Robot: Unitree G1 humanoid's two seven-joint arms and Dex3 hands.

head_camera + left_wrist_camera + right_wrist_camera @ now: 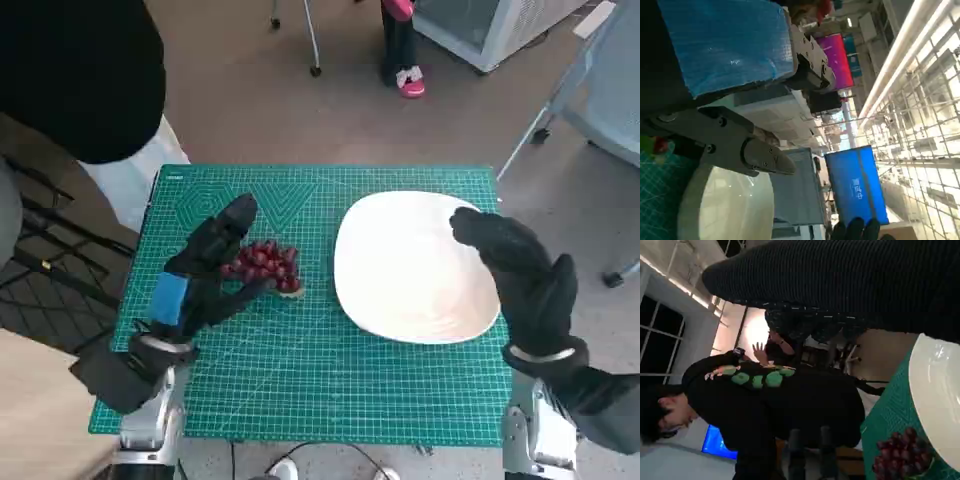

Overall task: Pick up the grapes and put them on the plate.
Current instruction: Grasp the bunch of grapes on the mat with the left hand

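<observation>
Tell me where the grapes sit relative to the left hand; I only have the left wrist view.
Observer: The grapes lie on the green mat, well below the left hand.
Operator: Say whether it holds them.
Observer: It does not; the open hand is well above the bunch, which rests on the mat.
Operator: Report the right hand.
Observer: The right hand hovers over the white plate edge, holding nothing.

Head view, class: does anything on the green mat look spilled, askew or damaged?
Nothing stands out. The red grapes lie in one bunch on the cutting mat, below the left robot hand. The white plate sits flat, bare, with no visible damage.
</observation>
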